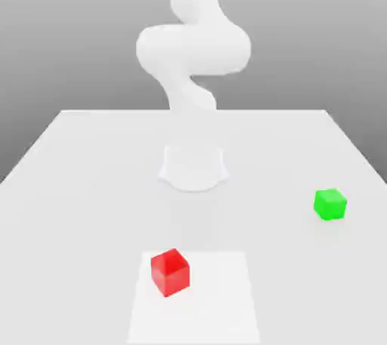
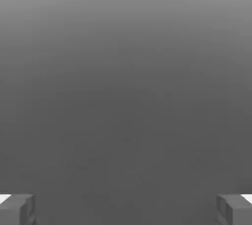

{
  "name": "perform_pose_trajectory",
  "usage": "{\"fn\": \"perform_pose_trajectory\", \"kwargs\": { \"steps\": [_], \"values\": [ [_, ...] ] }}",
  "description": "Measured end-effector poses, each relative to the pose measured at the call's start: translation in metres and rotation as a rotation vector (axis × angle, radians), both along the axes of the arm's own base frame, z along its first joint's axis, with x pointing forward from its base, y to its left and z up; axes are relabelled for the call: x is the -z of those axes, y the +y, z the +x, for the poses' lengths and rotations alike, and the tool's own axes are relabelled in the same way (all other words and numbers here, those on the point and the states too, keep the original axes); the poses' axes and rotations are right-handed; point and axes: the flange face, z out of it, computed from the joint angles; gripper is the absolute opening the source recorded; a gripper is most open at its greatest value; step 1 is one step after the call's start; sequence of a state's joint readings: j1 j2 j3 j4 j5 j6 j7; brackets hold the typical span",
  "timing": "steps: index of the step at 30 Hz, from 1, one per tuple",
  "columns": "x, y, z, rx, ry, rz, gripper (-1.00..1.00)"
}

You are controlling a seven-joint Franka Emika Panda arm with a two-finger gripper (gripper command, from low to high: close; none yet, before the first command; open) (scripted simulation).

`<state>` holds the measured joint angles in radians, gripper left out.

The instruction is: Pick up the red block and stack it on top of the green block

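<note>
The red block (image 1: 169, 272) sits on the white table near the front, slightly toward the exterior view's left. The green block (image 1: 330, 204) rests on the table farther back, at the exterior view's right, well apart from the red one. In the hand view my gripper (image 2: 126, 211) is open, its two grey fingertips (image 2: 17, 209) standing far apart with nothing between them and only plain grey background beyond. My white arm (image 1: 193, 49) rises from its base and leaves the exterior view at the upper edge.
The arm's round base (image 1: 193, 170) stands mid-table, behind the red block. A lighter square patch (image 1: 219, 298) lies on the table under and beside the red block. The white table (image 1: 91, 185) ends at a far edge behind the base.
</note>
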<state>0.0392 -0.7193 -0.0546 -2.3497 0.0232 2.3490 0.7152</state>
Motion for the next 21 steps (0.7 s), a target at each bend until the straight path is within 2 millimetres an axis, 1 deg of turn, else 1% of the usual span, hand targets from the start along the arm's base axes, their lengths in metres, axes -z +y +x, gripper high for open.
{"fn": "perform_pose_trajectory", "kwargs": {
  "steps": [2,4,6,9,12,14,16,18,19,21],
  "values": [
    [0.049,-0.008,0.026,-0.056,0.075,-0.003,0.00],
    [0.099,-0.012,0.045,-0.110,0.147,-0.011,0.00],
    [0.149,-0.013,0.058,-0.161,0.217,-0.023,0.00],
    [0.224,-0.014,0.067,-0.238,0.322,-0.049,0.00],
    [0.299,-0.014,0.063,-0.316,0.430,-0.088,0.00],
    [0.348,-0.015,0.052,-0.368,0.504,-0.121,0.00],
    [0.389,-0.018,0.037,-0.415,0.572,-0.158,0.00],
    [0.425,-0.025,0.019,-0.456,0.638,-0.197,0.00],
    [0.439,-0.028,0.011,-0.473,0.664,-0.214,0.00],
    [0.455,-0.032,0.006,-0.483,0.680,-0.226,0.00]
  ]
}}
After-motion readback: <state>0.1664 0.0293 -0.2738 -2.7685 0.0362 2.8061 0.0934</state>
